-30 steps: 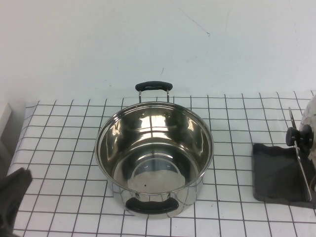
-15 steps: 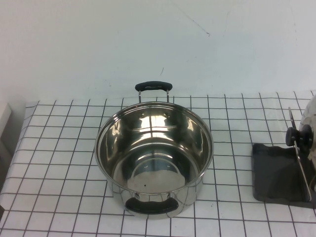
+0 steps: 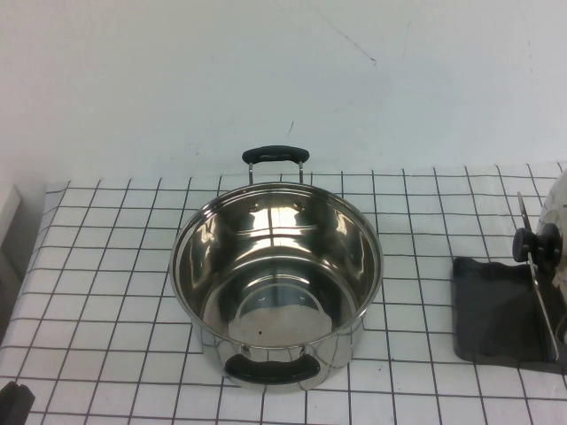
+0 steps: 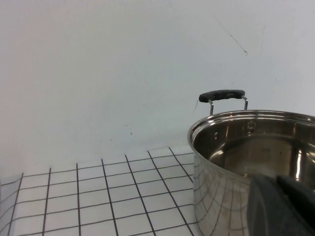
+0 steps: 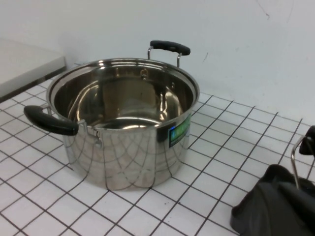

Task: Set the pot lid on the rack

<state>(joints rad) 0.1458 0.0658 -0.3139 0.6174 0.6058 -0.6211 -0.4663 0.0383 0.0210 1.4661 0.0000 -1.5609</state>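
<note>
The pot lid [image 3: 537,244] stands on its edge in the rack [image 3: 496,310] at the table's right edge, its black knob facing the pot. The right wrist view catches the knob [image 5: 309,141] and a wire rod [image 5: 294,162]. My left gripper [image 3: 13,403] shows as a dark tip at the table's front left corner; in its wrist view [image 4: 280,206] the fingers lie together, empty, beside the pot. My right gripper [image 5: 275,209] is out of the high view; in its own view it is shut and empty, high in front of the rack.
A deep steel pot [image 3: 276,266] with two black handles stands open at the middle of the checked cloth; it also shows in the left wrist view [image 4: 256,147] and the right wrist view [image 5: 123,113]. A white wall runs behind the table.
My left gripper has dropped back from the table's left front edge toward the near left corner, so only its tip shows now. The lid, the rack and the pot have not moved.
</note>
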